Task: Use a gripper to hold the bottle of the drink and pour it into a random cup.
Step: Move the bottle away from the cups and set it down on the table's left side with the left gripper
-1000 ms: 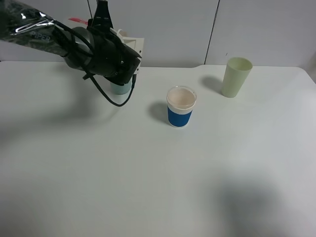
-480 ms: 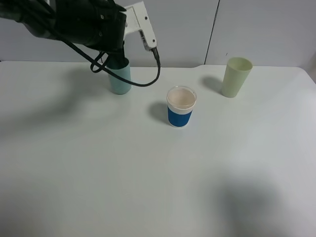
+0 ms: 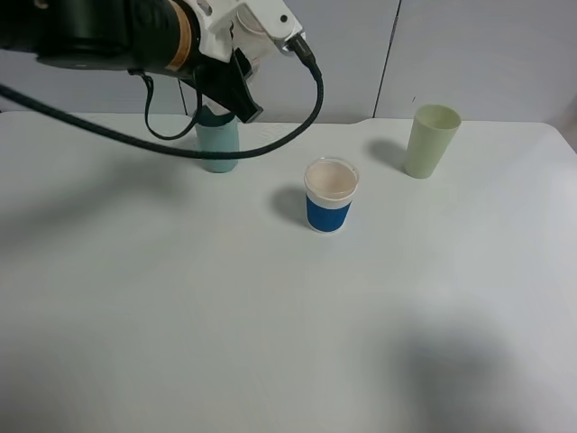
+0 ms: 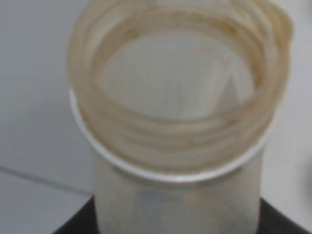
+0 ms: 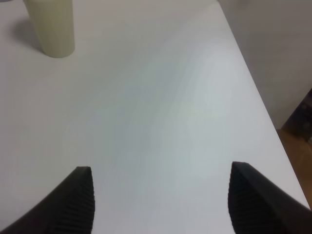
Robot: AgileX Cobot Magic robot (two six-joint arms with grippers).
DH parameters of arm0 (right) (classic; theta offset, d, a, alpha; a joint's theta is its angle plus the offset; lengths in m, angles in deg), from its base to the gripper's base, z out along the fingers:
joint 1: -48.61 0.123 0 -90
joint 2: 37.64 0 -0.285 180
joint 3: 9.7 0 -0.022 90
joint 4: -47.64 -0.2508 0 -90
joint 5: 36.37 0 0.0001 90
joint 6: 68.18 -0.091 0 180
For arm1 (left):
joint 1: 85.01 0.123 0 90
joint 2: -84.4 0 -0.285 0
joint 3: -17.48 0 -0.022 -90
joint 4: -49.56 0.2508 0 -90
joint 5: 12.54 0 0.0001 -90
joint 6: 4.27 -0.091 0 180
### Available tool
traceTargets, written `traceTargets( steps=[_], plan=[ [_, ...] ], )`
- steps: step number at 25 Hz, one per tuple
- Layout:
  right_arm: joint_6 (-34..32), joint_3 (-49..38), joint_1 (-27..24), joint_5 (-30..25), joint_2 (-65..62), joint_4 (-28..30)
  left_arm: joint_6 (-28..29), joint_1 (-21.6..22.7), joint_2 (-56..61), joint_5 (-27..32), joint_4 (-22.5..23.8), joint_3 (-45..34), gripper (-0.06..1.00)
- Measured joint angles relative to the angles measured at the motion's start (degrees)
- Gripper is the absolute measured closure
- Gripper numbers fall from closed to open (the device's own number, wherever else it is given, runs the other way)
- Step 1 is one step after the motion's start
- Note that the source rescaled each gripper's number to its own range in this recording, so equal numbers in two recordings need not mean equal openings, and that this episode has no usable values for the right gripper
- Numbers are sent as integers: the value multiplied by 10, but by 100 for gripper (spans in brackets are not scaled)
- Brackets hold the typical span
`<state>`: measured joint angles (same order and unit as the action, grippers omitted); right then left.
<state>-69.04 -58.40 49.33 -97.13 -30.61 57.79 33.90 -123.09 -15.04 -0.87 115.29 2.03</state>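
Left pincer (image 3: 236, 90) above cup (image 3: 217, 146)

The left arm (image 3: 108, 36) is bulky and black with an orange band, a white bracket (image 3: 248, 20) and looping black cables (image 3: 270, 144). The right pincer (image 5: 161, 204) has black ribbed fingers (image 5: 73, 204).

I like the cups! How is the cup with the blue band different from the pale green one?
The cup with the blue band is white with a blue wrap, while the pale green cup is one plain color. The banded cup is shorter and wider; the pale green cup is taller and slimmer. The banded cup stands mid-table; the pale green cup stands farther back and to the right. Both stand upright, apart from each other, untouched.
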Motion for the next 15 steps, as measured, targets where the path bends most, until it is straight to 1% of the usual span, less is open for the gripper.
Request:
traceTargets(
  steps=[3, 6, 9, 12, 15],
  plan=[
    [0, 0, 0, 0, 0, 0, 0, 18, 41, -73, -49, -51, 94],
    [0, 0, 0, 0, 0, 0, -7, 44, 71, -133, -121, -100, 94],
    [0, 0, 0, 0, 0, 0, -29, 74, 92, -187, -195, -148, 94],
    [0, 0, 0, 0, 0, 0, -63, 111, 104, -244, -258, -199, 94],
    [0, 0, 0, 0, 0, 0, -90, 151, 107, -314, -301, -257, 94]
  ],
)
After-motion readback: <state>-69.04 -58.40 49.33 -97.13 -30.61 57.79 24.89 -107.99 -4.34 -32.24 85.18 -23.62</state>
